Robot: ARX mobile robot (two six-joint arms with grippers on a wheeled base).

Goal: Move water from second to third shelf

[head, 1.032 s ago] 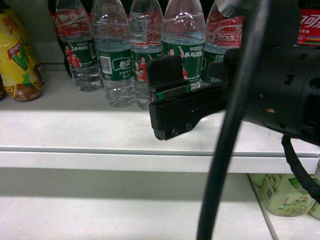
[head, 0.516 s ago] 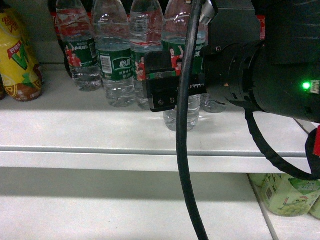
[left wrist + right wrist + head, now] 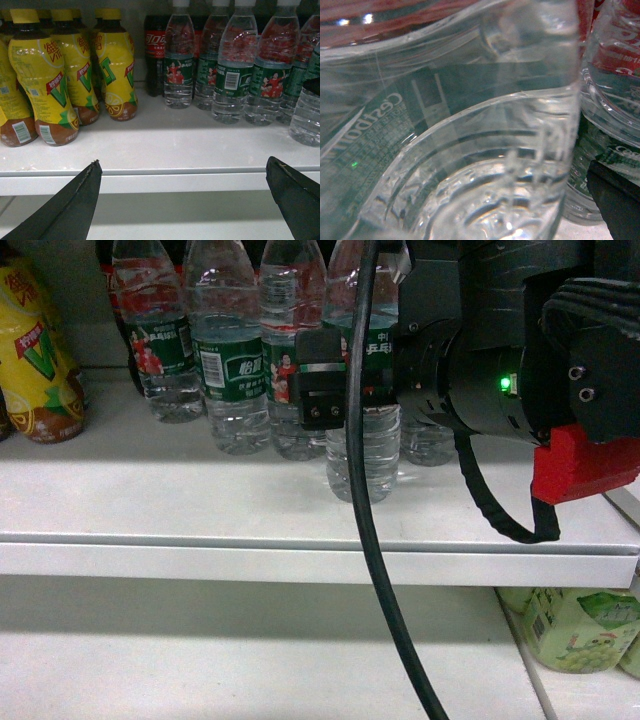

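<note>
The water (image 3: 365, 455) is a clear ribbed bottle with a green label, standing at the front of the row on the white shelf (image 3: 200, 502). My right gripper (image 3: 360, 400) reaches in from the right and straddles it at label height, jaws open; one black fingertip (image 3: 322, 390) shows on the bottle's left. The right wrist view is filled by the water (image 3: 470, 150), with a narrow gap to the finger (image 3: 617, 205) at lower right. My left gripper (image 3: 182, 167) hangs open and empty before the shelf edge, and the water (image 3: 306, 120) sits at that view's right edge.
More water bottles (image 3: 232, 360) stand in a row behind and to the left. Yellow drink bottles (image 3: 55, 85) fill the shelf's left end, with cola (image 3: 155, 50) behind. Pale-green packages (image 3: 570, 630) sit on the lower shelf at right. A black cable (image 3: 375, 570) hangs across the head view.
My right gripper has pushed in from in front of the shelf and now sits around the front water bottle. The bottles have not moved.
</note>
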